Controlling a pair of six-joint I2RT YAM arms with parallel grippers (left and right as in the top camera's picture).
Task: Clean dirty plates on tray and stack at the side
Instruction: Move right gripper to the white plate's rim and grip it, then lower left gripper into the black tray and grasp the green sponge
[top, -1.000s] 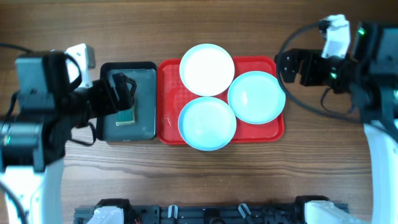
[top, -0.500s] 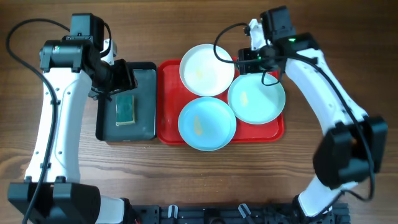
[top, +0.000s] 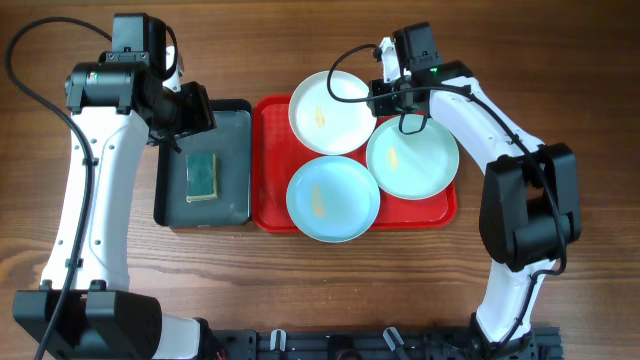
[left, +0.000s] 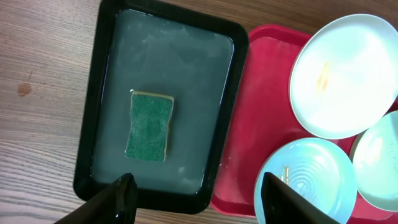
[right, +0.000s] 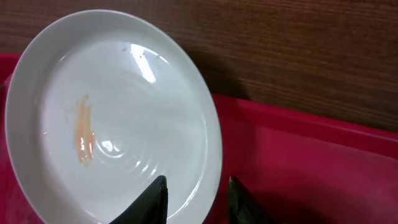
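The right gripper (top: 378, 97) hangs at the edge of the white plate (top: 333, 112). In the wrist view its jaws stand part-way apart, one finger (right: 154, 200) over the plate's inside and the other over the red tray (top: 270, 200), with the rim between them; whether they pinch it cannot be told. An orange smear marks the plate ahead of that inner finger.

Just below this gripper sit two aqua plates (top: 412, 157) (top: 333, 198), each carrying a yellowish streak. All three plates crowd together and touch. The white one overhangs the tray's far rim, and the other two reach over its outer and near rims. Bare tray floor shows mostly on the side away from the gripper.

The left gripper (left: 199, 202) hovers open and empty over the black tray (left: 180, 56). A green sponge (left: 150, 126) lies flat just ahead of its fingertips, alone on a wet-looking floor and clear of every wall. The two trays sit rim to rim. Open wooden table (top: 540, 290) spreads outward from both arms.
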